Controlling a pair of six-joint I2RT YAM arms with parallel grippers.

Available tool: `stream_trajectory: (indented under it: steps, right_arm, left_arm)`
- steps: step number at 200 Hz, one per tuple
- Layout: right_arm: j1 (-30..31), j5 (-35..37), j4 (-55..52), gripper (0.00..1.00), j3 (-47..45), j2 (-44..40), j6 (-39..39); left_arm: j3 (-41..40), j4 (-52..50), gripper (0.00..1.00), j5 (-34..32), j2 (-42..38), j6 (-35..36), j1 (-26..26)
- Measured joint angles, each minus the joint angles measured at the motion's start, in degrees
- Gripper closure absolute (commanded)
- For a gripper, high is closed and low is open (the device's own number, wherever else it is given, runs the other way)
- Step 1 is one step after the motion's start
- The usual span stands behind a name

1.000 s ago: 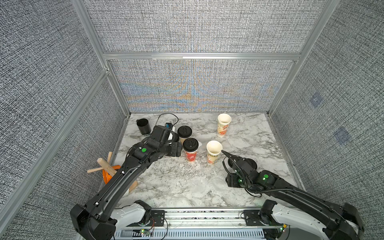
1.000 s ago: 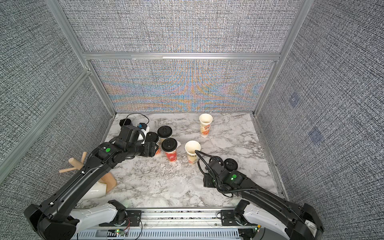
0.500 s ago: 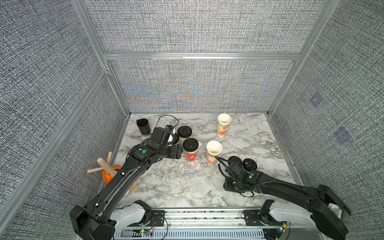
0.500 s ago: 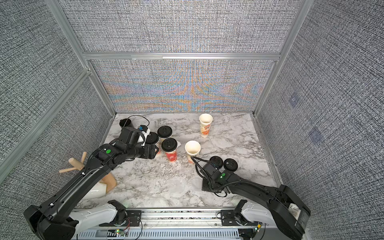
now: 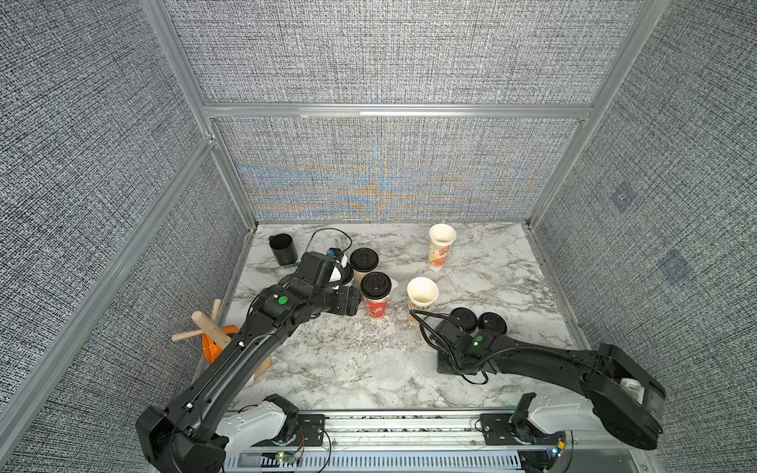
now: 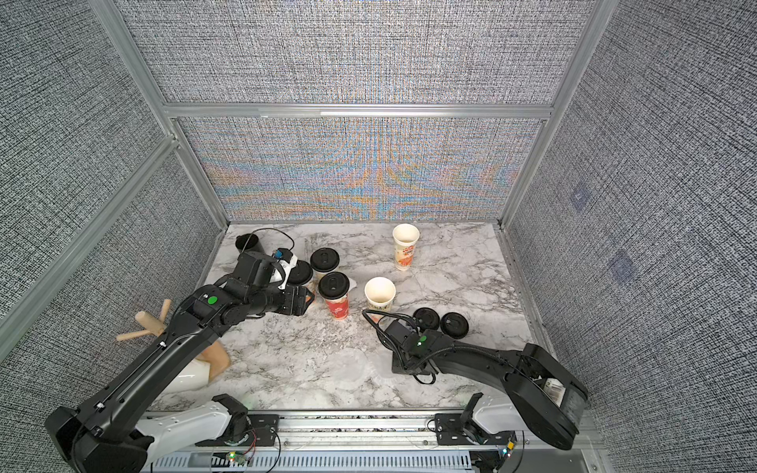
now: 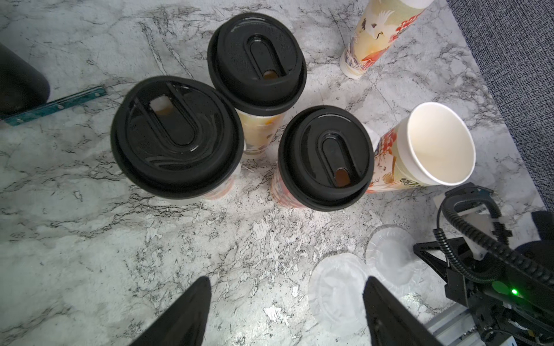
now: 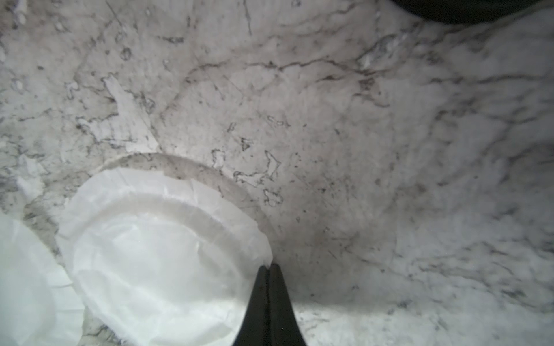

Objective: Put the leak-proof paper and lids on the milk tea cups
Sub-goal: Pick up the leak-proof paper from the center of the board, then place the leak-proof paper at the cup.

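Matte black left arm [image 5: 245,356] and right arm [image 5: 540,360], white base housings [image 5: 254,422], green dot markings [image 5: 282,300], corrugated black cable [image 7: 442,236]; right pincer [image 8: 269,266] tapers black.

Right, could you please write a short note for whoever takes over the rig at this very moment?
Grippers: the left end effector is open and empty, hovering by the three lidded cups. The right end effector is shut, apparently pinching the rim of a leak-proof paper sheet that lies on the table. A second sheet lies beside it.
Done: those three cups are capped, and paper peeks from under one lid.
Left: the near open cup and the far open cup have no paper. Two loose lids lie by the right arm.
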Motion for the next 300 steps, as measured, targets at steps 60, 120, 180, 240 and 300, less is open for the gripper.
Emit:
stream_trajectory:
  steps: [60, 120, 180, 240, 300]
  right_arm:
    - [0.85, 0.35, -7.63, 1.0, 4.92, -6.6, -0.9]
    - [-1.01, 2.71, -19.21, 1.0, 28.28, -19.98, -11.06]
    - [-11.47, -4.96, -17.92, 1.0, 45.7, -10.45, -23.19]
    - [-15.98, -16.87, -8.87, 1.0, 43.74, -4.35, -24.3]
    - [-24.06, -21.35, -3.52, 1.0, 29.94, -6.51, -22.36]
  left_arm:
    - [-0.09, 0.0, 0.19, 0.35, -0.09, 0.22, 0.0]
    - [1.55, -0.04, 0.19, 1.9, 0.24, 0.44, 0.0]
    - [2.45, -0.07, 0.2, 3.02, 0.87, 0.33, 0.0]
    - [3.61, -0.17, 0.19, 3.04, 2.25, 0.31, 0.0]
    - [3.91, -0.17, 0.2, 4.5, 3.8, 0.31, 0.0]
